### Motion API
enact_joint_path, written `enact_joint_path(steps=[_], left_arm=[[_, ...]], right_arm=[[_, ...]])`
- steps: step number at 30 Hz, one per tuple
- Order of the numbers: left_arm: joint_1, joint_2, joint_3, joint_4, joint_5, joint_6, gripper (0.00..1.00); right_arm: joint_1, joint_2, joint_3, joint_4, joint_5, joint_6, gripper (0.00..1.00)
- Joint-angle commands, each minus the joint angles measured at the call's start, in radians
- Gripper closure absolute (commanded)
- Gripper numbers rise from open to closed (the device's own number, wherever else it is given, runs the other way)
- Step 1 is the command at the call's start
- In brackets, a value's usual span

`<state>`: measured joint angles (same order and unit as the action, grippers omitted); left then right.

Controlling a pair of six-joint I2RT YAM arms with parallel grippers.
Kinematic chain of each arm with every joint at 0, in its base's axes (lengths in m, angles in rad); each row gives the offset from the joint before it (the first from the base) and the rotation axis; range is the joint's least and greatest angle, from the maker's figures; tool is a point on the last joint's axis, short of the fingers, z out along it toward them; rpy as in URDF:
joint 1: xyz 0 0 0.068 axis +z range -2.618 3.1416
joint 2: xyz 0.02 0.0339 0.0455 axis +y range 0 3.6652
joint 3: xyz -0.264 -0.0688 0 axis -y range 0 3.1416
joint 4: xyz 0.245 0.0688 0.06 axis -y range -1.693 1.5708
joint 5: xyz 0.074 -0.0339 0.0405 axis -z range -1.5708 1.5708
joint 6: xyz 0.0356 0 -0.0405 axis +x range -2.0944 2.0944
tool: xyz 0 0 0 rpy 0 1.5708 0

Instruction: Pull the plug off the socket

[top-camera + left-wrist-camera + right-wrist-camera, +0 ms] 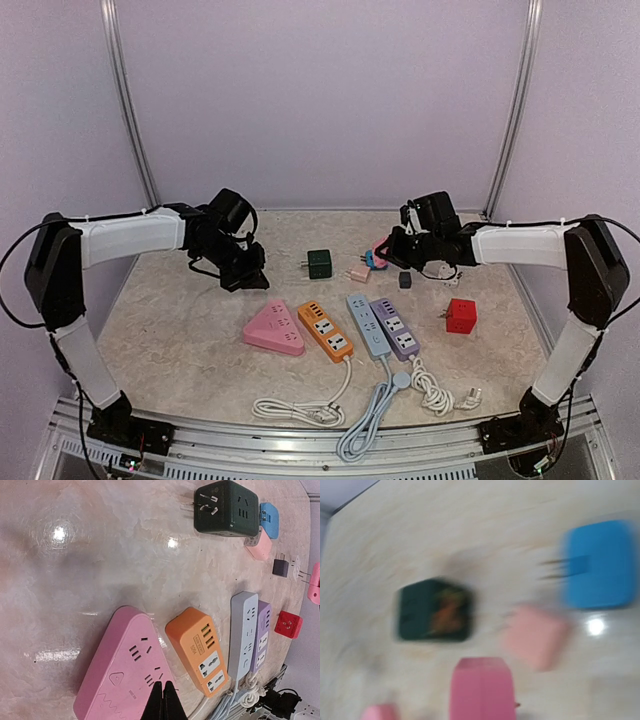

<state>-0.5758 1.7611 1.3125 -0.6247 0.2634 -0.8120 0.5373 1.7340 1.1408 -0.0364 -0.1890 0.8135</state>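
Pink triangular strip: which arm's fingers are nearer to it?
Left. The left fingers, shut, hover right at the pink strip; the right fingers are far off to its right, beyond the green cube.

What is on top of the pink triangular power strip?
Nothing; the pink triangular power strip shows bare sockets. In the wrist view the shut left end effector hides part of its edge.
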Motion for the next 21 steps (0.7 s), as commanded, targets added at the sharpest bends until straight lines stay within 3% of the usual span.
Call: enact_joint_path(steps=[1,10,21], left_arm=[[0.012,-0.081,-0.007,-0.047,-0.021,0.027,1.00],[0.026,-0.181,-0.084,-0.044,-0.034,0.016,1.00],[0.028,-0.221,-0.106,-0.054,-0.046,0.011,1.00]], right_arm=[[-0.092,-0.048,-0.038,-0.060,0.055,-0.054,1.00],[-0.238,0.039,0.034,-0.135,0.131,-0.148,1.00],[-0.260,0.265,0.312,-0.317,0.342,-0.238,1.00]])
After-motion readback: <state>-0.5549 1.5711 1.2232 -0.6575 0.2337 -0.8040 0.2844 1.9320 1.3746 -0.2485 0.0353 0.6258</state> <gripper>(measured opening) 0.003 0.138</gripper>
